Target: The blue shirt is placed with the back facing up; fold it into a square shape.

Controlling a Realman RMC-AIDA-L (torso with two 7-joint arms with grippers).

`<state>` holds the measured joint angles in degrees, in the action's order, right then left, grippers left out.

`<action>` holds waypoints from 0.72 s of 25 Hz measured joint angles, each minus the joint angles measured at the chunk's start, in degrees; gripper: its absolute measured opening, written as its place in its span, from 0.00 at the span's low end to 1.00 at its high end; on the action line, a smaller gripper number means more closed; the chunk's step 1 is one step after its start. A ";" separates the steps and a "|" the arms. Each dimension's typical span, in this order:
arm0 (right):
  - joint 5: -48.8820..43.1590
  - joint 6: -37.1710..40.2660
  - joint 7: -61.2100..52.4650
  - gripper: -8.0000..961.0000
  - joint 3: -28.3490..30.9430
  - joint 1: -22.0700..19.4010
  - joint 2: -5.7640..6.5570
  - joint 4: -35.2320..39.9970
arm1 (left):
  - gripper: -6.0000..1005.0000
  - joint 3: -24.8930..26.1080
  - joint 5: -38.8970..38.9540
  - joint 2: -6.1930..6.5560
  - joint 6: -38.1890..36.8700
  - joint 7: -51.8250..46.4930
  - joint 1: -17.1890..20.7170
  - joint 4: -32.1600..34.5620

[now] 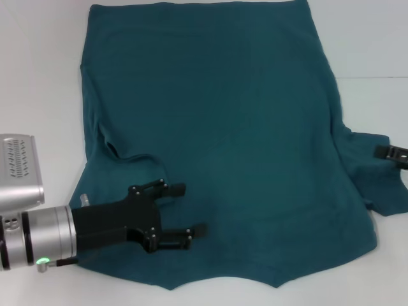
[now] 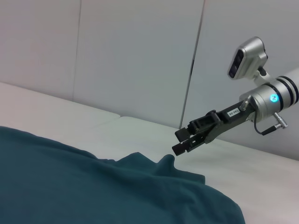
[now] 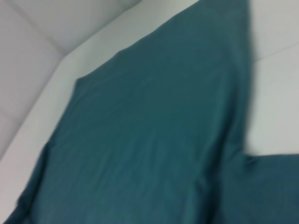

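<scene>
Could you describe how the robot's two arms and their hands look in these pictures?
The left hand has black fingers on a black base, joined to a silver cylindrical wrist with a green light and a silver camera box. The right hand is alike: black fingers, silver wrist, blue light, white label, thin cable, silver camera.

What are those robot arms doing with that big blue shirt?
The robot is working on folding the blue shirt, which lies spread flat on the white table. Its left pincer is open over the shirt's near left part, beside the tucked-in sleeve. The right pincer hangs just above the sleeve on the other side, where the cloth bunches up a little. No big fold shows yet.
</scene>
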<state>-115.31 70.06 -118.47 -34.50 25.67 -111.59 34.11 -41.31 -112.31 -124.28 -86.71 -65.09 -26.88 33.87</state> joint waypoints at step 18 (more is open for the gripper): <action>-2.20 -8.31 -0.08 0.96 0.45 -0.22 -1.20 -1.33 | 0.92 -0.27 -0.02 0.00 0.15 -0.63 -0.46 -0.12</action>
<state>-117.51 61.75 -118.56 -34.05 25.45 -112.79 32.78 -41.57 -112.33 -124.28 -86.57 -65.72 -27.33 33.75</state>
